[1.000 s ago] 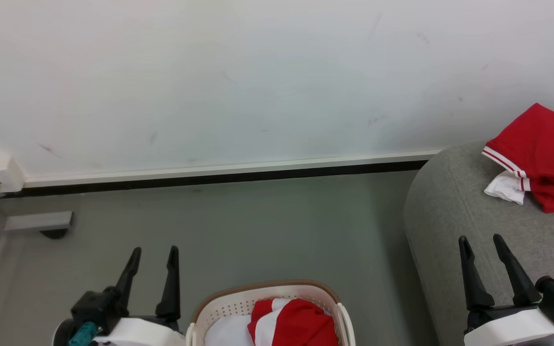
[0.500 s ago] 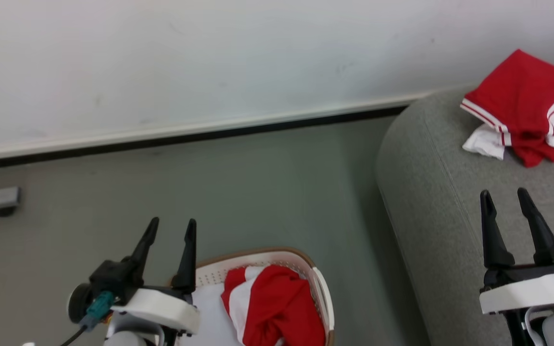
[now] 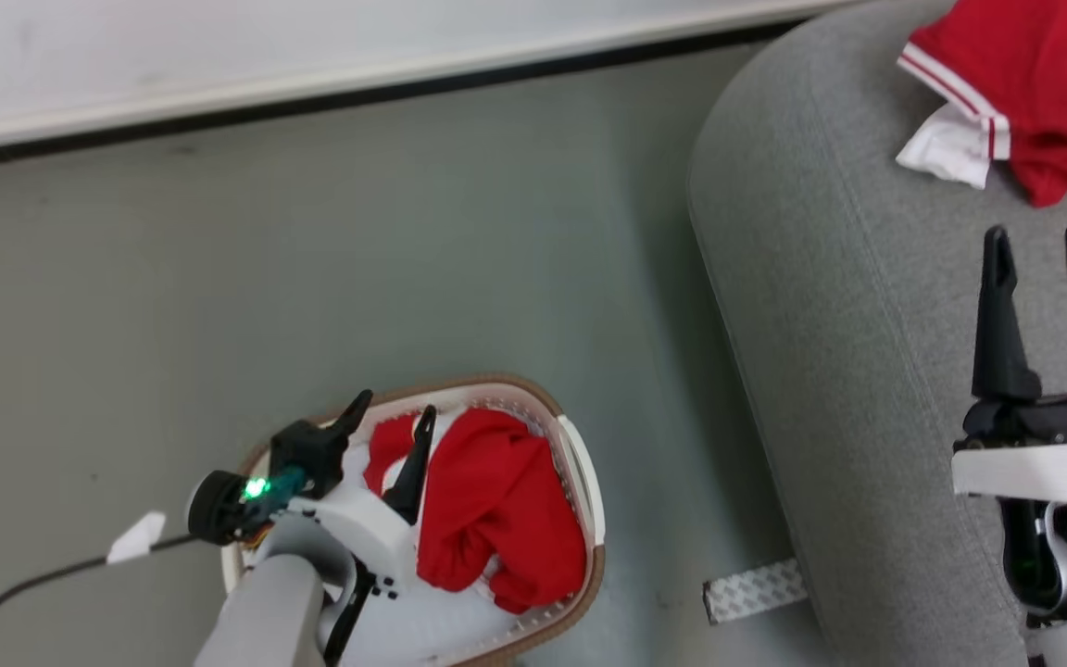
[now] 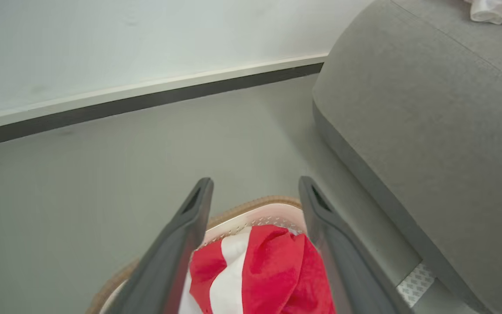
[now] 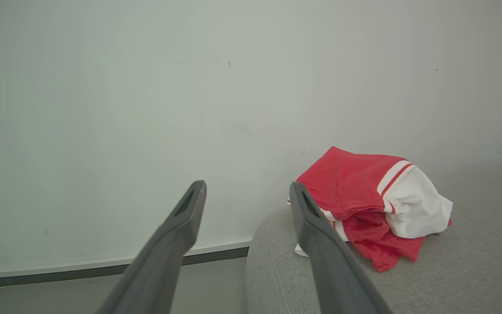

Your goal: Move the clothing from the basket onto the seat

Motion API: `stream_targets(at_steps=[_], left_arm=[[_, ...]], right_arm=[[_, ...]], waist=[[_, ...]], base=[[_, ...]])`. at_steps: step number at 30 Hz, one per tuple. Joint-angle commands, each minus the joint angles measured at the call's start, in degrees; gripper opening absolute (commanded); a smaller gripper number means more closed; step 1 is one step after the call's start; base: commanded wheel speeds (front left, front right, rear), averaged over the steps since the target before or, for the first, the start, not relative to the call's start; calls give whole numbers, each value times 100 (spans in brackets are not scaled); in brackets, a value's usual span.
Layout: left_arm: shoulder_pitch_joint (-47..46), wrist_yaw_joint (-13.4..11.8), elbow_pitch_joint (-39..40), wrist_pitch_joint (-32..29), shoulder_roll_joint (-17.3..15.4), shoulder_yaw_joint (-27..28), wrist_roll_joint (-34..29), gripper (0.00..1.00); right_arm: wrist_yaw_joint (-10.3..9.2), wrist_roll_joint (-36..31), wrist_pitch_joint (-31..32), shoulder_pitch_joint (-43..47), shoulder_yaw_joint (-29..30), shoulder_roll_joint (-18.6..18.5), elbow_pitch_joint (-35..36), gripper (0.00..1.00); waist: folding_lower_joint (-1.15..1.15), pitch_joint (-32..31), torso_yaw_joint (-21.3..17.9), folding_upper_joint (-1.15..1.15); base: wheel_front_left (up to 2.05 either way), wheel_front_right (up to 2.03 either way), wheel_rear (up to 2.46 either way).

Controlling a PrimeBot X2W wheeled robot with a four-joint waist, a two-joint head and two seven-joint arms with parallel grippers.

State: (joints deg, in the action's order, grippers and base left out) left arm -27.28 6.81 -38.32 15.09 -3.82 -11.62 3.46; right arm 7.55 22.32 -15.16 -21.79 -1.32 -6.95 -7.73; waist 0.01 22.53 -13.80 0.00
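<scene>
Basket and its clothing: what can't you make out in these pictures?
- basket: near end hidden by the left arm in the head view and cut off by the bottom edge.
- clothing: bunched, garment count unclear; the left wrist view crops it.
- left gripper: jaws open; contact with the clothing unclear.
- garment on the seat: cut by the head view's top and right edges.

Loads of open floor (image 3: 311, 232) left of the sofa (image 3: 821, 371). The basket (image 3: 583, 477) top is uncovered, and the sofa's rounded end bulks up near its right side.
</scene>
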Motion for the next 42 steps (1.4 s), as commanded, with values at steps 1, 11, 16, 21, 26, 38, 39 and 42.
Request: stream_targets(at_steps=[1, 11, 16, 21, 26, 38, 39, 42], left_arm=[[-244, 13, -293, -51, -71, -82, -80, 100], [-1315, 57, -1867, -341, -222, -636, 11, 100], [-1685, 58, -2434, -490, -309, -893, 138, 100], [-2032, 59, -2894, -613, -477, -1098, 308, 100], [-2215, 59, -3233, -870, -567, -1330, 368, 100], [-2204, 60, -3495, -2009, -803, -1976, 768, 100], [-2231, 60, -3495, -2016, -818, -2017, 795, 100], [-2299, 60, -3502, -2062, -894, -2140, 843, 100]], right_arm=[[-13, -2, 3, -169, 71, 58, 115, 100], [-13, 236, 4, -712, -7, 242, 680, 100], [-13, 256, 3, -788, 12, 276, 973, 100], [-13, 252, 3, -833, -72, 331, 1152, 100], [-13, 316, 3, -851, -137, 384, 1176, 100], [-13, 451, 3, -892, -227, 414, 1081, 100], [-13, 455, 3, -894, -227, 415, 1075, 100], [-13, 470, 3, -899, -250, 415, 1046, 100]], waist=[[-1, 452, -143, 0], [-1, 1406, -563, 0], [-1, 1758, -709, 0], [-1, 2040, -893, 0], [-1, 2257, -1097, 0], [-1, 2570, -1426, 0], [-1, 2594, -1432, 0], [-1, 2669, -1452, 0]], base=[[0, 0, 0], [0, 0, 0], [0, 0, 0], [0, 0, 0], [0, 0, 0], [0, 0, 0], [0, 0, 0], [0, 0, 0]])
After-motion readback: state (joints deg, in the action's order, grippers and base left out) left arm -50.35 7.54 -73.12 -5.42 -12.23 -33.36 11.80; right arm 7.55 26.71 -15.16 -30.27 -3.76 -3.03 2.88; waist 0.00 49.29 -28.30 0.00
